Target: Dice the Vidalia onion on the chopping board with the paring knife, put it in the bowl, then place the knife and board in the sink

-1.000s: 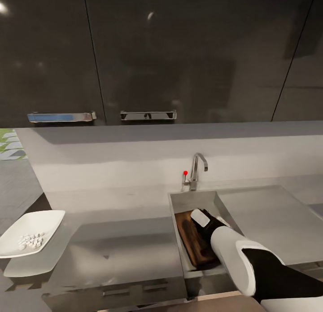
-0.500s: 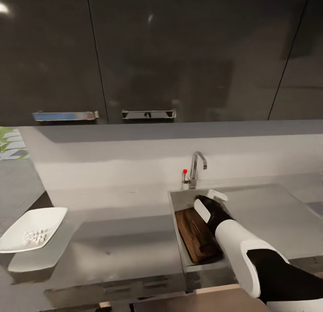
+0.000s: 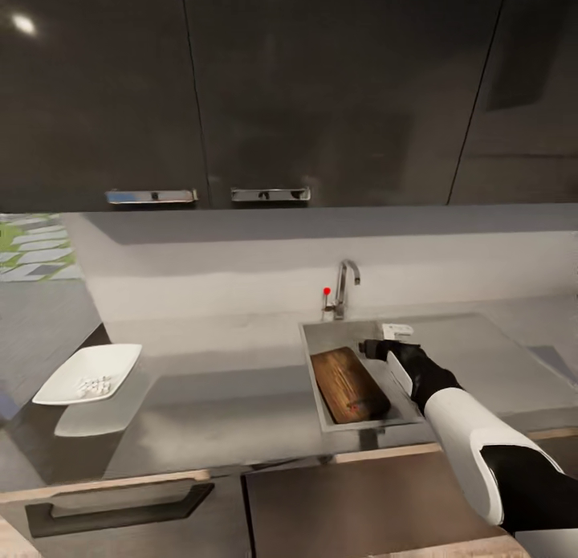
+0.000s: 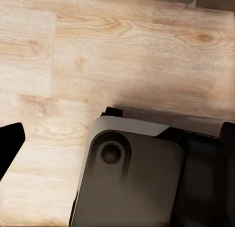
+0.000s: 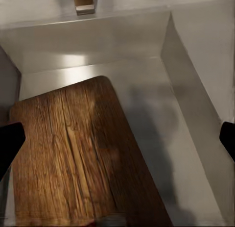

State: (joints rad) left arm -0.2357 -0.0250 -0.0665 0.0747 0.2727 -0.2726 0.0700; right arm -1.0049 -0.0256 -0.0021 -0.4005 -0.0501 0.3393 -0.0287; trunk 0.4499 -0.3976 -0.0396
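Spread wide and empty on the right gripper, hovering over the sink's right rim near the tap. Left gripper's fingers parted too, aimed at wooden floor. Chopping board lying tilted inside the basin, toward its left wall. Probably stiff, fairly heavy, slick against steel; best gripped by a long edge. Diced onion in the bowl near the countertop's left end.
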